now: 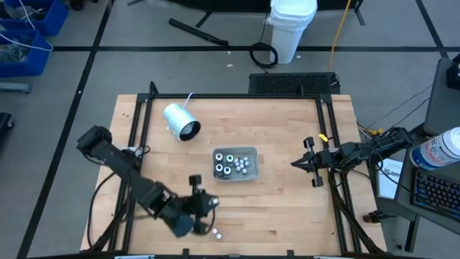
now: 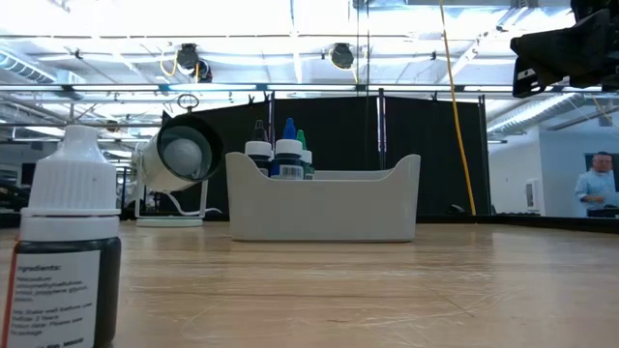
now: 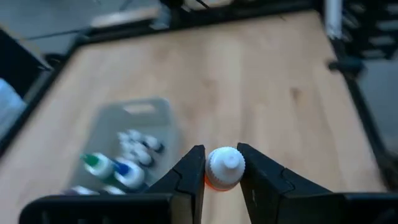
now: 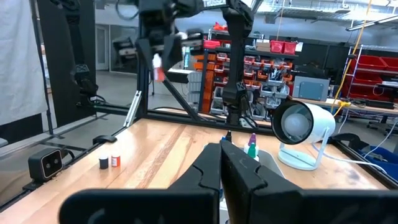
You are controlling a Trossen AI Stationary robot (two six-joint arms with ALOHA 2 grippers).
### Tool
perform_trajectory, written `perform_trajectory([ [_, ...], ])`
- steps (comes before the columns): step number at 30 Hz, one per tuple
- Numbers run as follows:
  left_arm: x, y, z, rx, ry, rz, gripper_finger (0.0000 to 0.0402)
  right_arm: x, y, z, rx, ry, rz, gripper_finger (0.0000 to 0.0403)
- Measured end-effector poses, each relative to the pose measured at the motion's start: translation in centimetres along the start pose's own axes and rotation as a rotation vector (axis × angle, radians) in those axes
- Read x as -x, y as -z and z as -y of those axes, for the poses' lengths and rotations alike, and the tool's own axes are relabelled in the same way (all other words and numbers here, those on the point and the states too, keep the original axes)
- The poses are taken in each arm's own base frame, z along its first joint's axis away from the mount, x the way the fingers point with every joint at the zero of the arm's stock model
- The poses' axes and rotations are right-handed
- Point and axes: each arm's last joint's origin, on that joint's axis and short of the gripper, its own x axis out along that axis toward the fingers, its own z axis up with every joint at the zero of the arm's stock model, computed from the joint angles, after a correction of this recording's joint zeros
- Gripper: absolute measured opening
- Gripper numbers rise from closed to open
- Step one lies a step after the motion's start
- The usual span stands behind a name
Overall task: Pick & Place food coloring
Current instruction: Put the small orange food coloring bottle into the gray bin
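My left gripper (image 1: 203, 196) is up over the table's near left part, shut on one small food coloring bottle (image 3: 224, 168) with a white cap and an orange-red body. The right wrist view shows that bottle (image 4: 158, 67) high above the wood. The grey tray (image 1: 251, 175) stands mid-table with several small bottles (image 1: 231, 165) upright in it. Two more bottles (image 1: 215, 233) stand on the wood near the front edge; one, with dark contents, is close to the low camera (image 2: 68, 246). My right gripper (image 1: 298, 164) waits shut at the table's right side, holding nothing. My left gripper pinches the little bottle at its cap (image 3: 225, 163) and upper body between its two fingertips. The fingers slant down toward the far right. The bottle is lifted clear of the table, cap upward and roughly upright, its orange-red body (image 4: 160, 74) showing below the cap.
A white-and-grey cylinder with a cord (image 1: 180, 121) lies at the far left of the table. A dark frame rail (image 1: 136, 129) runs along the table's edges. Bare wood lies between the tray and the near edge. A person (image 2: 600, 184) stands in the room beyond.
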Motion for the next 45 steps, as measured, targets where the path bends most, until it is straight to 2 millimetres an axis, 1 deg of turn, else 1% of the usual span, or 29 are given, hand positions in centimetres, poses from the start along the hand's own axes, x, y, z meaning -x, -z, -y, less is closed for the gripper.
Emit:
perform_trajectory([
  [4,-1.8,-1.8,-2.6,0.039,-0.061,0.048,0.0089,0.0,0.0,0.0,-0.001,0.0,0.004,0.0],
  [6,-2.9,-2.7,-4.1,0.103,-0.091,0.083,0.009,0.0,-0.1,0.0,-0.001,0.0,0.006,0.0],
  [8,-4.4,-3.4,-5.7,0.162,-0.082,0.094,0.009,0.0,-0.1,0.0,-0.002,0.001,0.012,0.0],
  [10,-5.9,-3.7,-6.9,0.176,-0.05,0.086,0.009,0.0,-0.1,0.0,-0.003,0.002,0.015,0.0],
  [13,-8.5,-3.8,-8.2,0.151,-0.009,0.09,0.009,0.0,-0.2,0.0,-0.003,0.002,0.018,0.0],
  [17,-11.9,-3.2,-9.3,0.097,0.007,0.091,0.009,0.0,-0.2,0.0,0.002,0.001,0.02,0.0],
  [20,-14.3,-2.4,-10.0,0.07,-0.027,0.076,0.009,0.0,-0.2,0.0,0.004,0.0,0.019,0.0],
  [24,-17.2,-0.9,-11.0,0.079,-0.079,0.03,0.009,0.0,-0.2,0.0,0.006,0.0,0.018,0.0],
  [27,-19.1,0.6,-11.4,0.091,-0.079,-0.028,0.009,0.0,-0.2,0.0,0.013,0.001,0.016,0.0],
  [29,-19.9,1.3,-11.5,0.097,-0.082,-0.052,0.009,0.0,-0.2,0.0,0.013,0.001,0.017,0.0],
  [33,-20.6,1.9,-11.4,0.107,-0.073,-0.069,0.009,0.0,-0.2,0.0,0.013,0.001,0.016,0.0],
  [38,-20.5,2.0,-11.1,0.103,-0.056,-0.075,0.009,0.0,-0.2,0.0,0.013,0.001,0.016,0.0],
  [45,-20.6,3.2,-10.9,0.019,-0.048,-0.113,0.009,0.0,-0.2,0.0,0.008,0.001,0.016,0.0],
])
